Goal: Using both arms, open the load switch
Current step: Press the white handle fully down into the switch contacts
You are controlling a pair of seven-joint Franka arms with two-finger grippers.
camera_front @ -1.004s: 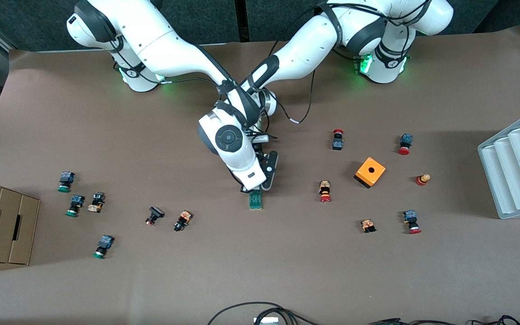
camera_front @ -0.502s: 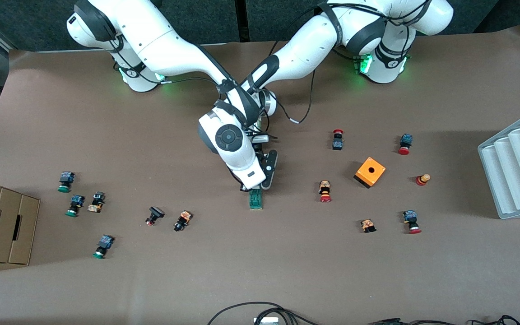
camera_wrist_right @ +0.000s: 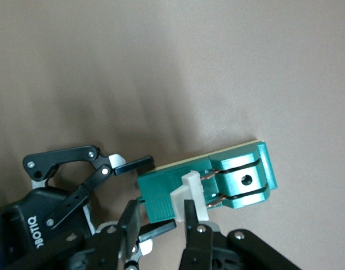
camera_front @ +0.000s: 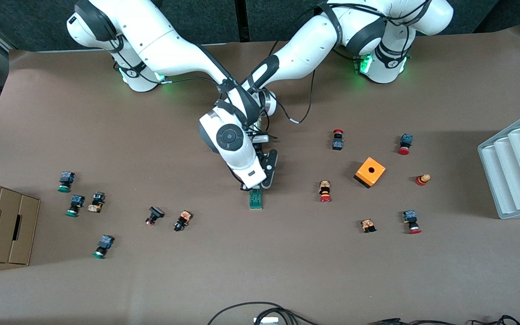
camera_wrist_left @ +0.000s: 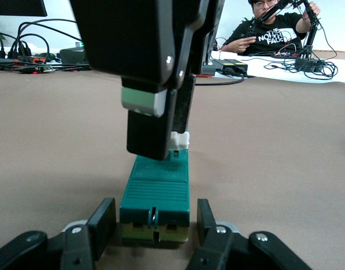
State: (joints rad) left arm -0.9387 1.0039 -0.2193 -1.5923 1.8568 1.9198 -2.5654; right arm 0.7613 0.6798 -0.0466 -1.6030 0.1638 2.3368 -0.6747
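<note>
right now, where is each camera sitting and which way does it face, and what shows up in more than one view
Front view: high across the table, facing both arm bases; shows both arms meeting over the load switch, amid scattered push buttons.
Left wrist view: on the left arm's wrist, low, looking along the load switch; left gripper clamps its end, right gripper on the white tab.
Right wrist view: on the right arm's wrist, looking down; right gripper has one finger against the white tab.
Shared: switch and both grippers.

High front camera faces both arms; both close wrist cameras share the load switch (camera_front: 255,199).
</note>
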